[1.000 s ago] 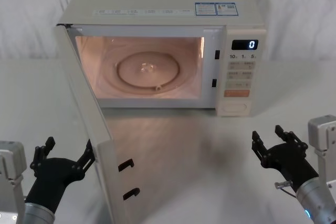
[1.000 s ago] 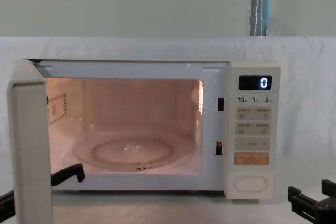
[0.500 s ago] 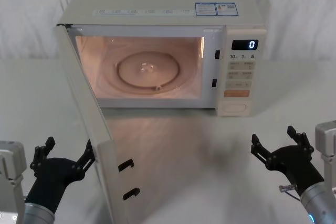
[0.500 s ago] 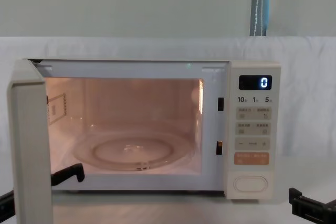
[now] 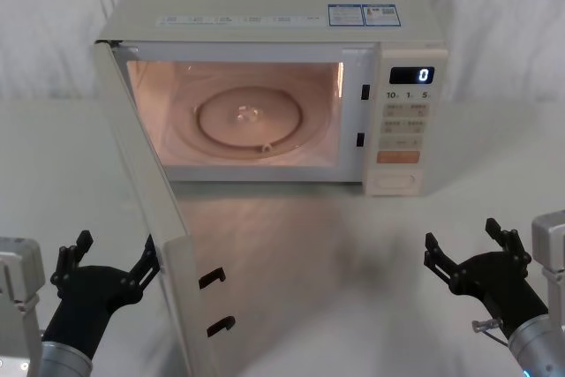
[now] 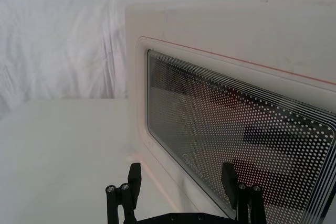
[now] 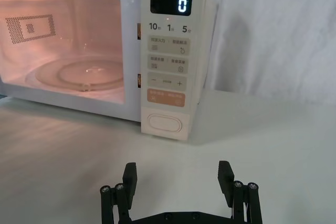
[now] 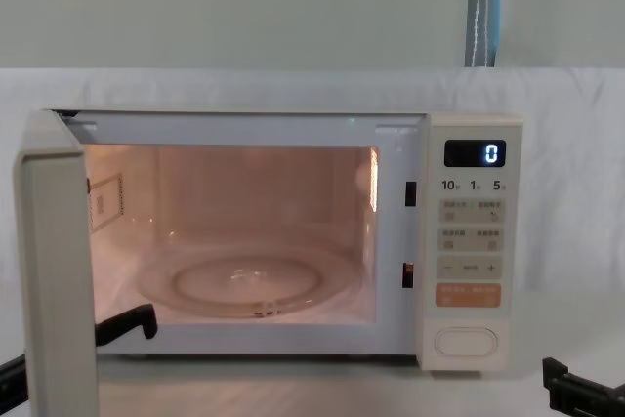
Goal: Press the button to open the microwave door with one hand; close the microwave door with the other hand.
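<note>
One microwave (image 5: pixel 274 77) stands at the back of my white bench (image 5: pixel 353 253), cavity lit, display reading "0". Its microwave door (image 5: pixel 146 209) hangs wide open, swung out toward my left side, the window facing my left tool. The glass turntable (image 5: pixel 251 118) lies inside the cavity. The button (image 7: pixel 165 122) sits at the foot of the control panel, untouched. My left tool (image 5: pixel 108 262) hovers just beside the door's outer face, fingers released. My right tool (image 5: pixel 470 249) hovers low, well apart from the panel, fingers released.
</note>
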